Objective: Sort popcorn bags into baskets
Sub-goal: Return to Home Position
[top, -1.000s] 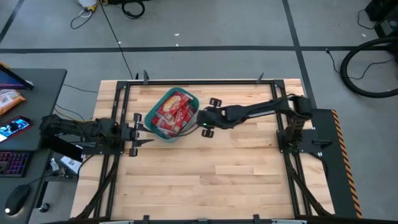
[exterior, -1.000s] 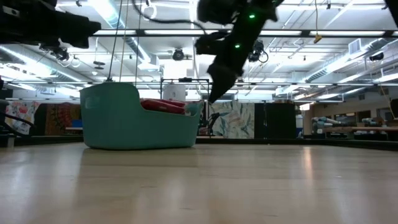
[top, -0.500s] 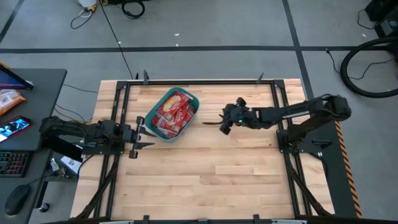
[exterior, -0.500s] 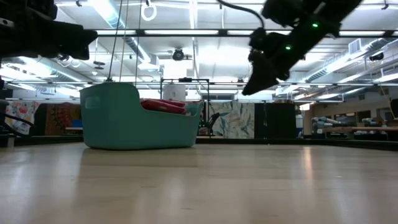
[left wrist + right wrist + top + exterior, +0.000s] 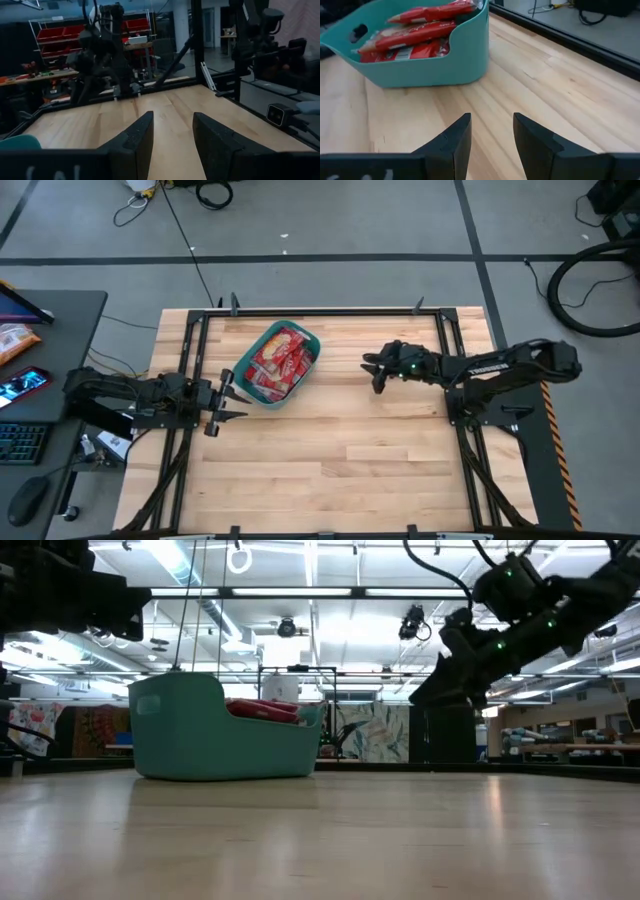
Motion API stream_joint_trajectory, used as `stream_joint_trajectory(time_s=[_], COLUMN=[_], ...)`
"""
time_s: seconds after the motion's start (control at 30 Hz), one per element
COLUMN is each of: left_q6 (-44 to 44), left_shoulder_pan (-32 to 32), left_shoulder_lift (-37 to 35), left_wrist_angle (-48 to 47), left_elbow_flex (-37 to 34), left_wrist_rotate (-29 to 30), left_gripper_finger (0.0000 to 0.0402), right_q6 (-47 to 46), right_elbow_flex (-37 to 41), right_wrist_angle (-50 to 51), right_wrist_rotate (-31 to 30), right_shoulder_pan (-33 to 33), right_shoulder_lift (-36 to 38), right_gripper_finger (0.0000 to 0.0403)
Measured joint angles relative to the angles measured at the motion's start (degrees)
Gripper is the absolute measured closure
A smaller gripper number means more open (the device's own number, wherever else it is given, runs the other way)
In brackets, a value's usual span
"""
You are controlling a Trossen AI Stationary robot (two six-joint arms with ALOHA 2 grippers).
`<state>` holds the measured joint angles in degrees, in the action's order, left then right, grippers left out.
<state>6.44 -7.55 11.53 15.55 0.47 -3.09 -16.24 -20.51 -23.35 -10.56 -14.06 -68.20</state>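
The teal basket (image 5: 278,366) stands on the table's far left part, its base flat on the wood (image 5: 225,732). Several red popcorn bags (image 5: 277,360) lie piled inside it, the top ones showing above the low side of the rim (image 5: 262,708) (image 5: 415,31). My right gripper (image 5: 371,373) hangs open and empty above the bare table, to the right of the basket (image 5: 420,62), fingers pointing toward it (image 5: 491,134). My left gripper (image 5: 231,398) waits open and empty at the basket's near left side (image 5: 172,134).
Bare wood lies between the basket and my right gripper and across the whole near half of the table (image 5: 330,460). A black frame rail (image 5: 320,310) runs along the far edge. A desk with a keyboard and an orange packet (image 5: 15,340) stands off the table's left.
My right gripper has drawn back from the basket's right rim toward the table's right edge, and its fingers have tipped from pointing down to a flatter slant. The basket and the bags have stayed in place.
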Motion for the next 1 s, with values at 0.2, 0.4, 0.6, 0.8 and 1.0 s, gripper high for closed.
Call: stream_joint_trajectory(time_s=[0.2,0.4,0.6,0.8,1.0], left_q6=[0.1,0.1,0.2,0.2,0.2], left_shoulder_pan=[0.0,0.0,0.0,0.0,0.0], left_shoulder_lift=[0.0,0.0,0.0,0.0,0.0], left_wrist_angle=[0.0,0.0,0.0,0.0,0.0], left_elbow_flex=[0.0,0.0,0.0,-0.1,-0.1], left_wrist_rotate=[0.0,0.0,0.0,0.1,0.1], left_gripper_finger=[0.0260,0.0260,0.0260,0.0260,0.0260], right_q6=[-0.6,-3.1,-5.8,-6.3,-5.8], right_elbow_flex=[6.1,13.3,18.6,20.2,20.2], right_wrist_angle=[-10.9,-24.4,-31.4,-33.4,-34.9], right_wrist_rotate=[6.5,8.4,8.7,9.2,9.3], right_shoulder_pan=[-4.7,-7.8,-8.5,-8.5,-9.5], right_shoulder_lift=[0.0,0.0,0.0,0.0,0.0], right_gripper_finger=[0.0252,0.0252,0.0252,0.0252,0.0252])
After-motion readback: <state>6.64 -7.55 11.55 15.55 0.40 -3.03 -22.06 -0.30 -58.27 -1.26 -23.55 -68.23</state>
